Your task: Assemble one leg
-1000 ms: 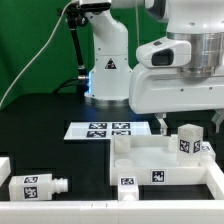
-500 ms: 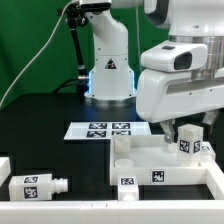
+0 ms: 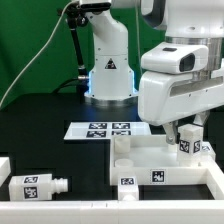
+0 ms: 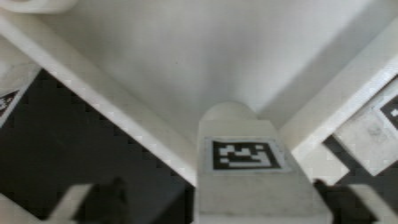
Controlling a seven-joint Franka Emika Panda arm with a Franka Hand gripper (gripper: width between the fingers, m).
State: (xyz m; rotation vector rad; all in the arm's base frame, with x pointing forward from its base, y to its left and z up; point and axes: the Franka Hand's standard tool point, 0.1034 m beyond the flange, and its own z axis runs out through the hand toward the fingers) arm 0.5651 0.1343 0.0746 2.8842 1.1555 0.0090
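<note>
A leg (image 3: 188, 145), a small white squarish post with a black-and-white tag, stands upright at the near right corner of the large flat white square piece (image 3: 160, 165) on the exterior view's right. My gripper (image 3: 186, 133) hangs straight over this leg, and its fingers reach down on either side of the top. In the wrist view the leg (image 4: 246, 160) lies between my two dark fingertips (image 4: 107, 203), with a gap on the left and almost none on the right. The gripper (image 4: 221, 205) is open. A second leg (image 3: 36, 185) lies on its side at the front left.
The marker board (image 3: 100, 129) lies flat on the black table behind the square piece. The robot's base (image 3: 108, 75) stands at the back. Another white part (image 3: 4, 166) shows at the left edge. A raised socket (image 3: 121, 146) stands at the square piece's near left corner.
My gripper has stayed almost in place, at the standing leg's top. The leg and the other parts have not moved.
</note>
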